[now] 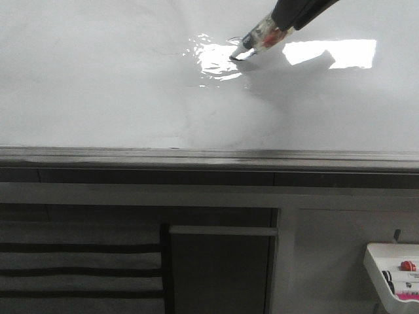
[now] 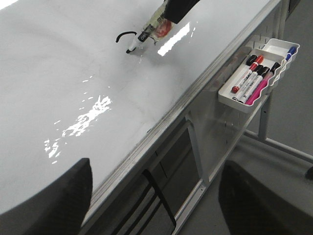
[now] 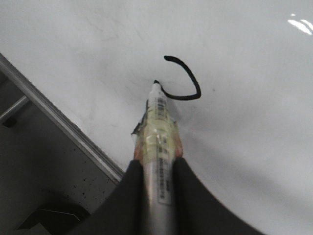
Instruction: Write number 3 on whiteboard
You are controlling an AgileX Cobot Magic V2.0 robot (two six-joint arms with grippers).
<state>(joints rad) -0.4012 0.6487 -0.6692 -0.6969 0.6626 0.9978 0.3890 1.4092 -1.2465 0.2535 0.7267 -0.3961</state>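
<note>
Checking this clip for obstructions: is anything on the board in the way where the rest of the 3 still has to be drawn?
Nothing visible. The right gripper holds the marker with its tip at the end of the first curve of the 3, and the whiteboard around it shows only glare and faint smears.

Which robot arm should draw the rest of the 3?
The right one. Its tool is shut on the marker, whose tip sits at the end of the half-drawn 3 on the whiteboard. The left tool is open, holds nothing and hangs over the board's edge.
</note>
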